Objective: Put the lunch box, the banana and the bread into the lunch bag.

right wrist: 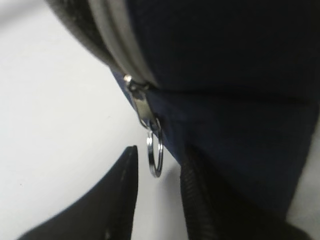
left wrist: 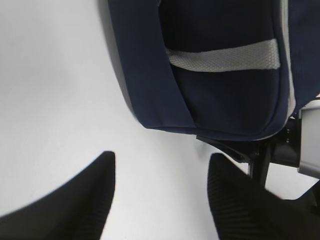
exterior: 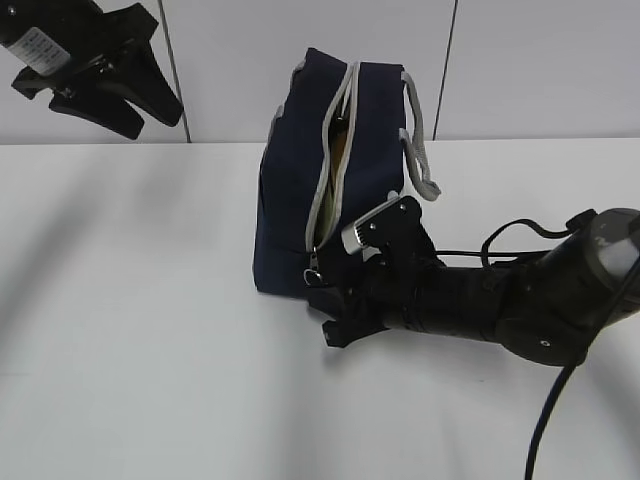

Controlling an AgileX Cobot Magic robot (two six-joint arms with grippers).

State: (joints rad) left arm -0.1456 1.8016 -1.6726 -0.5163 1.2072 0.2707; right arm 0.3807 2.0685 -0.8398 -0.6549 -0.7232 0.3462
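Right tool: fingers straddle the zipper ring, narrow gap, not visibly pinching yet. Judgement: clamp square on the ring, pull along the zipper line. Right arm lies low over the table. Lunch bag sits just past its tips. Left tool released, raised well clear.

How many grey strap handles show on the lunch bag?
2. One strap handle loops off the right side of the lunch bag in the exterior view; the other peeks out at its upper left edge, mostly hidden behind the bag.
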